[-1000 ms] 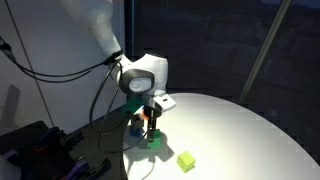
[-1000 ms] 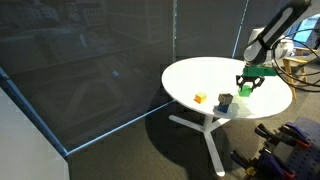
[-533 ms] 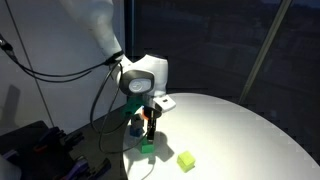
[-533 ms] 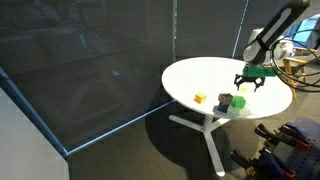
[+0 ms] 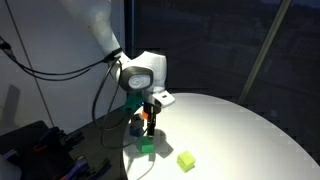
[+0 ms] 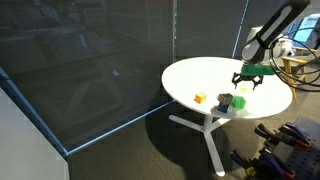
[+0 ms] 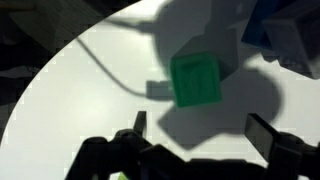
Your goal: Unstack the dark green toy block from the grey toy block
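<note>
The dark green toy block (image 7: pixel 195 78) lies alone on the white table, free of the gripper; both exterior views show it (image 5: pixel 147 145) (image 6: pixel 239 101). My gripper (image 7: pixel 200 130) hangs open just above it, the two black fingers (image 7: pixel 265 135) spread wide with nothing between them. In both exterior views the gripper (image 5: pixel 148 118) (image 6: pixel 246 82) stands a little above the blocks. The grey toy block (image 6: pixel 224 101) sits on a blue block right beside the green one, with nothing on top. Behind the gripper an orange cube (image 5: pixel 136 126) shows partly.
A pale yellow-green cube (image 5: pixel 186 160) lies apart near the middle of the round white table (image 5: pixel 240 130). A small yellowish cube (image 6: pixel 200 98) sits left of the grey block. The table edge (image 6: pixel 180 95) runs close to the blocks. Cables hang by the arm.
The gripper has opened and let go of the dark green block, which now rests on the table beside the grey block. The gripper has lifted slightly.
</note>
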`<state>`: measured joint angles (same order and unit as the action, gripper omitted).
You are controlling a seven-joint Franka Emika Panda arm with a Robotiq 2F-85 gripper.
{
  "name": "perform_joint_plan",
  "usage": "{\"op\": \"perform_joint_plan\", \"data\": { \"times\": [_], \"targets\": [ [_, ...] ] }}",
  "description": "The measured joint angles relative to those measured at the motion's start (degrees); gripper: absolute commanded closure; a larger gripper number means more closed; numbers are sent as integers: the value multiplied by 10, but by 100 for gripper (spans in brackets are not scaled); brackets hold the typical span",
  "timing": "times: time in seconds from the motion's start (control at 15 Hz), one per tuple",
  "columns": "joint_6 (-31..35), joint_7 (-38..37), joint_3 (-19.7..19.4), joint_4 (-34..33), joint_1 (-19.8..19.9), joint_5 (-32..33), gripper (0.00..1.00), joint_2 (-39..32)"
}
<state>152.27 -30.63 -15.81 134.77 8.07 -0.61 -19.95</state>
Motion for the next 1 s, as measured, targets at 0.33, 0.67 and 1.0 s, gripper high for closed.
{"op": "perform_joint_plan", "data": {
  "times": [0.33, 0.67, 1.0],
  "targets": [
    [-41, 1, -6, 0, -18, 3, 0, 41],
    [-90, 13, -1, 2, -25, 22, 0, 99],
    [-135, 45, 23, 8, -26, 37, 0, 152]
  ]
}}
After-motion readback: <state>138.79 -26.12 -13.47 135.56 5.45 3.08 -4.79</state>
